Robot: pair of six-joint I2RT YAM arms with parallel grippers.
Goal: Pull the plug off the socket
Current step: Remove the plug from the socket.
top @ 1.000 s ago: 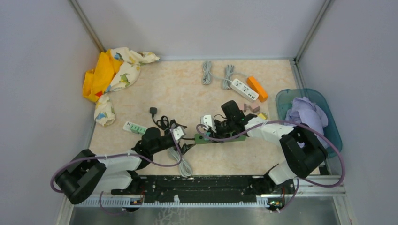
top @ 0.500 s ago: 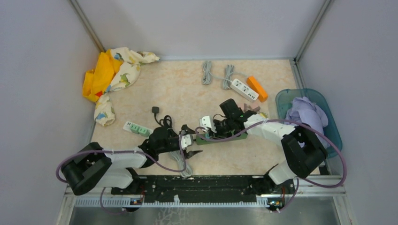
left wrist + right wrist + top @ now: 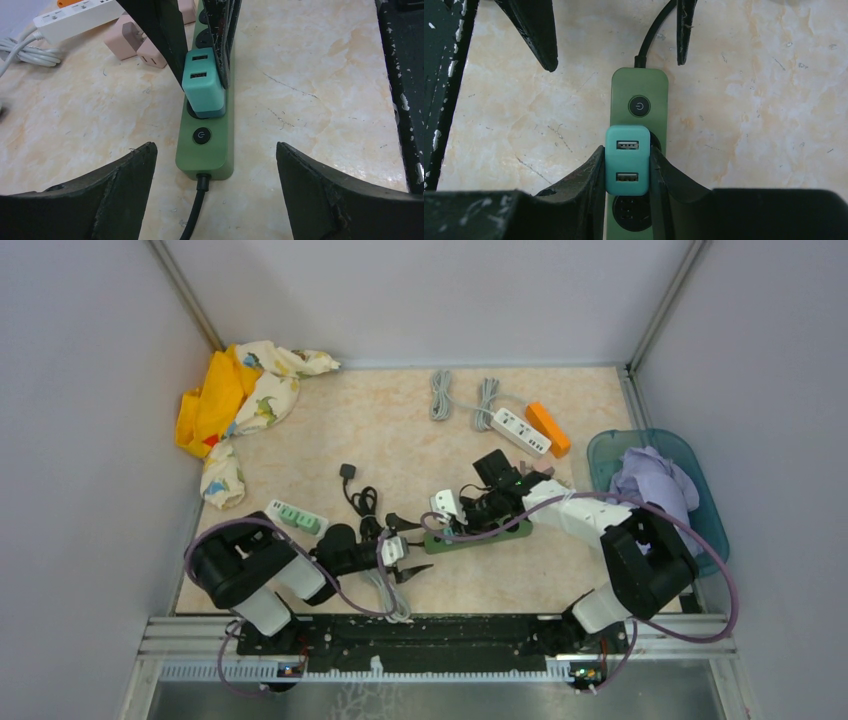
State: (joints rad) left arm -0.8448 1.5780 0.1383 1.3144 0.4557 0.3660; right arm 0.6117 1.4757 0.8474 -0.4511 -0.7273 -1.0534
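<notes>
Evidently the grasp was made but the pull had not begun. The right arm (image 3: 580, 515) had its jaws pinched narrow on the teal plug (image 3: 626, 167), which sat fully seated in the green power strip (image 3: 639, 90), toward 5 o'clock from the middle of the desk (image 3: 380, 420). The left arm (image 3: 300, 565) held its jaws wide and empty, just off the strip's 8 o'clock cable end. Next, probably, the left should pin the strip while the right lifts straight out.

White power symbol on the round black button (image 3: 639, 106) of the green power strip (image 3: 659, 119)
</notes>
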